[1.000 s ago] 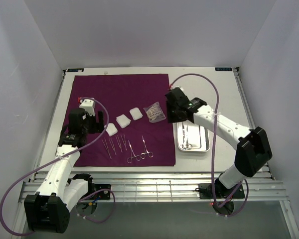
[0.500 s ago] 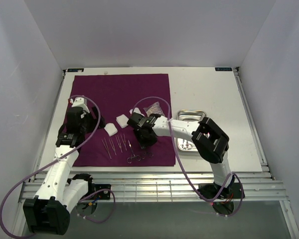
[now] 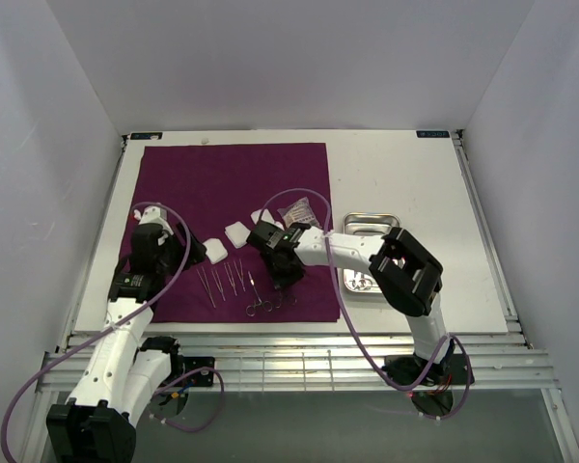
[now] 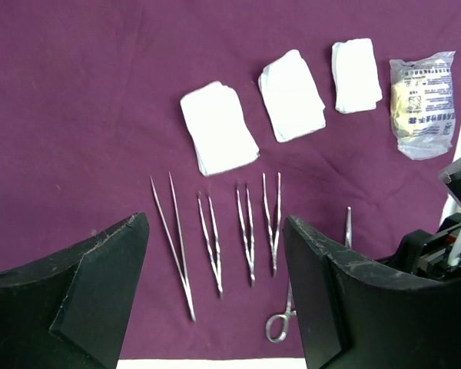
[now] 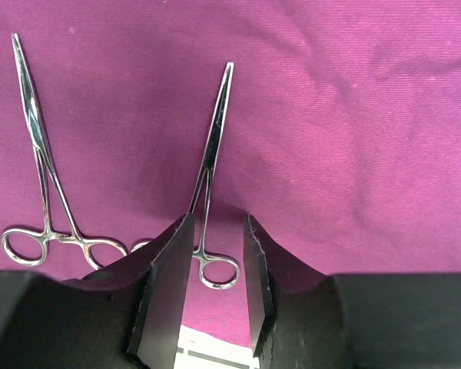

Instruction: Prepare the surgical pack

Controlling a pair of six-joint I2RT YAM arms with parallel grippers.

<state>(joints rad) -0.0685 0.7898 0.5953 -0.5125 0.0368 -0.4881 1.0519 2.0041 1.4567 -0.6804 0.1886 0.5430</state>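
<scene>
Far left, the left tool [image 4: 215,229] hangs over the near-left part of the large deep-purple cloth [image 3: 230,178], jaws wide, nothing in them. The cloth lies flat and unfolded on the white table [image 3: 415,174].

Under that tool, by the cloth's near edge, is a row of four slim steel tweezers [image 4: 213,244]. Toward the cloth's middle sit three white gauze pads [image 4: 217,127].

Now the action, at the cloth's near-right part. A steel ring-handled left-hand forceps [image 5: 42,177] lies flat, and beside it is its twin, the right-hand forceps [image 5: 213,131]. The right tool [image 5: 219,227] sits low over the twin's ring end, jaws narrow and straddling it. Whether the pads already bite the steel, I cannot tell.

That forceps lies flat, its long axis running from the cloth's near edge to its far edge. The tip points far and the rings are nearest.

A clear sealed packet [image 4: 422,100] rests by the cloth's right edge. The small steel tray [image 3: 367,221] stands just off that edge.

My read: this is instrument lay-out, and folding has not begun. The next move calls for a clean vertical motion.
</scene>
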